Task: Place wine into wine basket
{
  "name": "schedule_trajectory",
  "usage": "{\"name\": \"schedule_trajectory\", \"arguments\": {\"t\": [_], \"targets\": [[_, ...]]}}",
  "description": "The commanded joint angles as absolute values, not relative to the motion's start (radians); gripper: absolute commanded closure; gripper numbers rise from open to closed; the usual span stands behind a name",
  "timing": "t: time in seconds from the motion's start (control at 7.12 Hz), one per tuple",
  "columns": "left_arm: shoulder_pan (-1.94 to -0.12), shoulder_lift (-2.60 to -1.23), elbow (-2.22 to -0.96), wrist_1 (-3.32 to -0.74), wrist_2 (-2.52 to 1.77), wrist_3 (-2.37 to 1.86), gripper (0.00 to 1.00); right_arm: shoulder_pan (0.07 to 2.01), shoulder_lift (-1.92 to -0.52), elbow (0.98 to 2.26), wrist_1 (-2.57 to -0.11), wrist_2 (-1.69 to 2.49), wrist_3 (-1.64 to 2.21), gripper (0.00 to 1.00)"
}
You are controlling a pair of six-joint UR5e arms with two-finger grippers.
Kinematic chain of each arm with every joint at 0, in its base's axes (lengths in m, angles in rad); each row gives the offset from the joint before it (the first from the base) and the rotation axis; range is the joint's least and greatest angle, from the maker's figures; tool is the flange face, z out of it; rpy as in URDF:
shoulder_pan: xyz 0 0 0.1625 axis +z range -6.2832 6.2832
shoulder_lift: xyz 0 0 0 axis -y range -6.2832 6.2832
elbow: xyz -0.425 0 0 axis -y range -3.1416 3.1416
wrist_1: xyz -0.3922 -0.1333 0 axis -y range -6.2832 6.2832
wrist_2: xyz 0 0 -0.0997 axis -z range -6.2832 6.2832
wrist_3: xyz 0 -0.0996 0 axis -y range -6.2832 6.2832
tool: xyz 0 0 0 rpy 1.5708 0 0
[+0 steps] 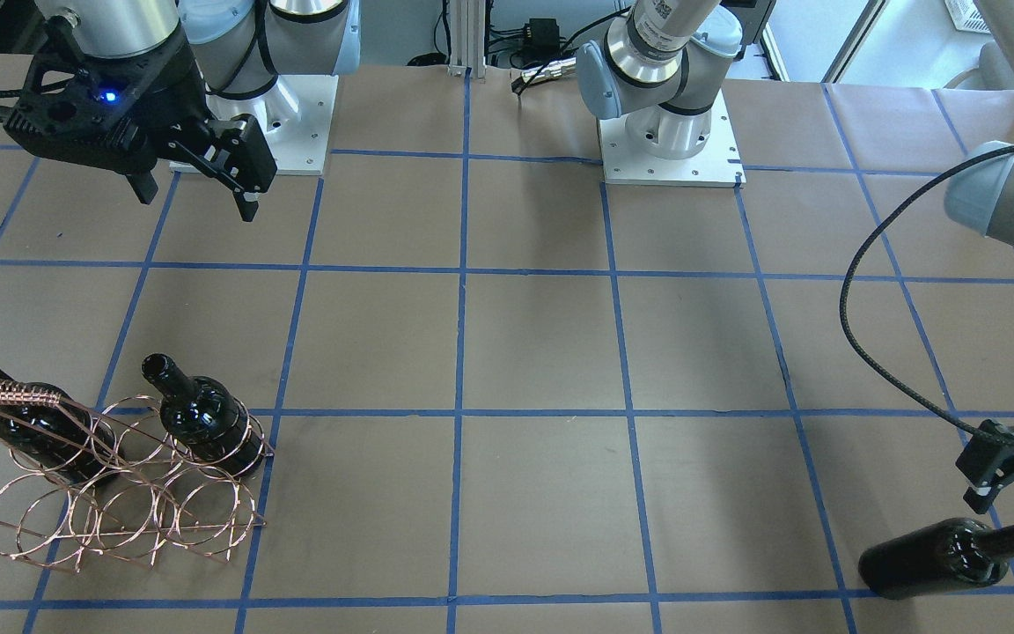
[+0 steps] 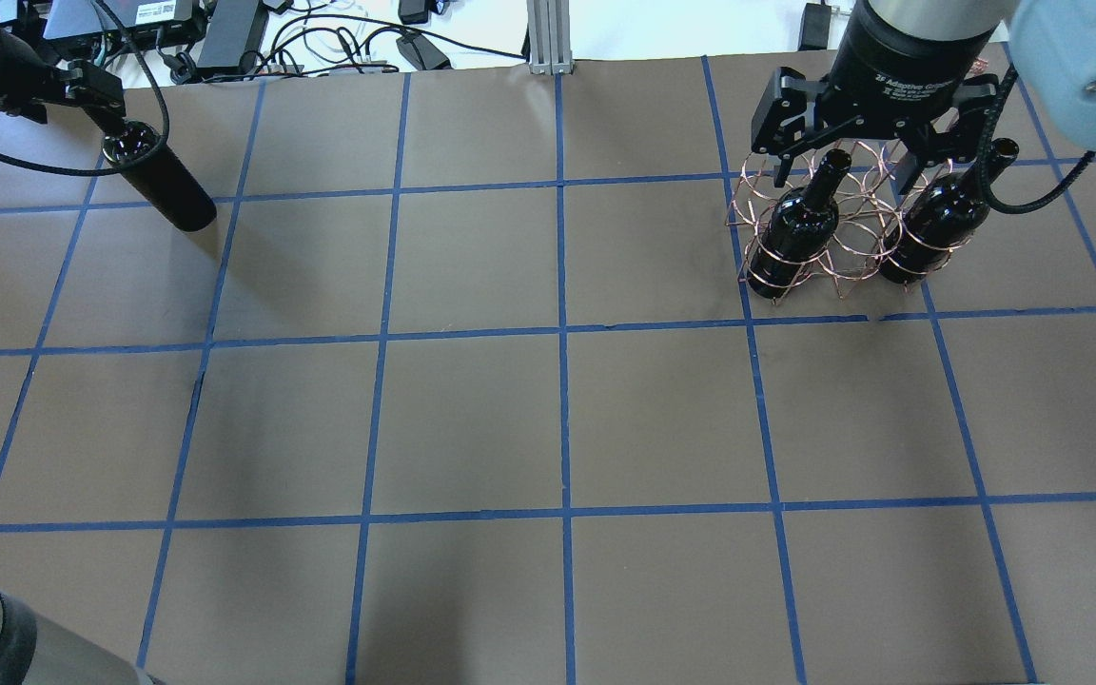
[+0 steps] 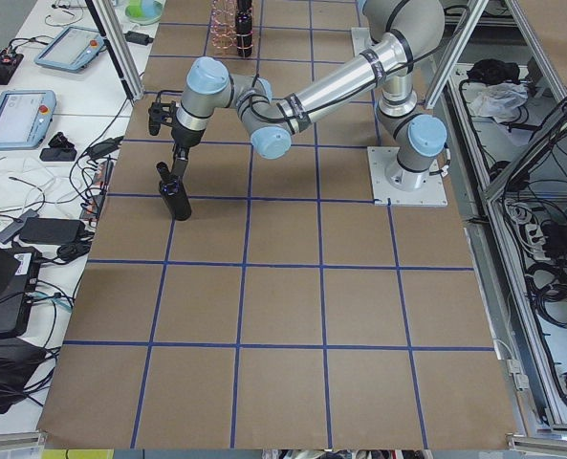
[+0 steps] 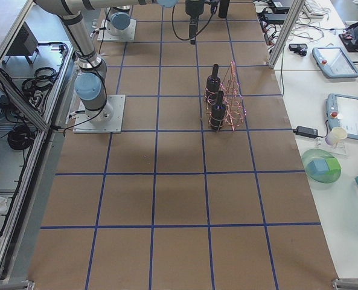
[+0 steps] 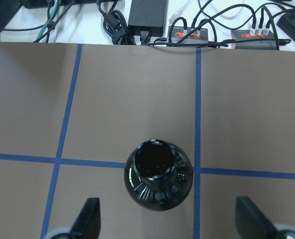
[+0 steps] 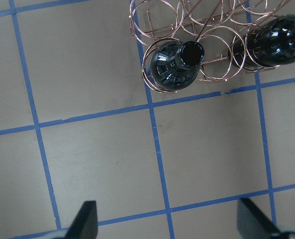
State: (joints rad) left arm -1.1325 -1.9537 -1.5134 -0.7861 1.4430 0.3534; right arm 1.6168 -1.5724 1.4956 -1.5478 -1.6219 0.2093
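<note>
A third near-black wine bottle (image 2: 160,181) stands upright on the table at the far left; the left wrist view (image 5: 158,180) looks down into its mouth. My left gripper (image 5: 169,219) is open just above that mouth, a finger (image 5: 89,219) on each side, not touching it. The copper wire wine basket (image 2: 854,205) stands at the far right. It holds two bottles, one (image 2: 795,228) in each outer ring (image 2: 933,224), with the ring between them empty. My right gripper (image 2: 848,162) is open and empty high above bare table beside the basket.
Brown paper with blue tape lines covers the table (image 2: 557,419). Cables and power supplies (image 2: 320,38) lie past its far edge, close behind the left bottle. The two arm bases (image 1: 670,132) stand at the robot side.
</note>
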Motion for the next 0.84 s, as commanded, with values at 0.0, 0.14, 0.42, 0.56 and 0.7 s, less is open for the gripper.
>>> {"name": "schedule_trajectory", "arguments": {"t": [0.0, 0.14, 0.42, 0.56, 0.7], "targets": [[-1.121, -1.973, -1.508, -0.779, 1.442, 0.385, 0.16, 1.617, -1.572, 1.496, -1.548, -1.624, 0.209, 0.00], [-1.121, -1.979, -1.505, -0.778, 1.436, 0.385, 0.16, 1.617, -1.574, 1.496, -1.548, -1.623, 0.209, 0.00], [-1.121, -1.999, -1.490, -0.732, 1.393, 0.385, 0.22, 1.617, -1.574, 1.496, -1.546, -1.623, 0.209, 0.00], [-1.121, -2.005, -1.483, -0.732, 1.391, 0.387, 0.23, 1.617, -1.574, 1.496, -1.546, -1.623, 0.209, 0.00], [-1.120, -2.008, -1.482, -0.732, 1.396, 0.393, 0.33, 1.617, -1.574, 1.496, -1.548, -1.626, 0.209, 0.00]]}}
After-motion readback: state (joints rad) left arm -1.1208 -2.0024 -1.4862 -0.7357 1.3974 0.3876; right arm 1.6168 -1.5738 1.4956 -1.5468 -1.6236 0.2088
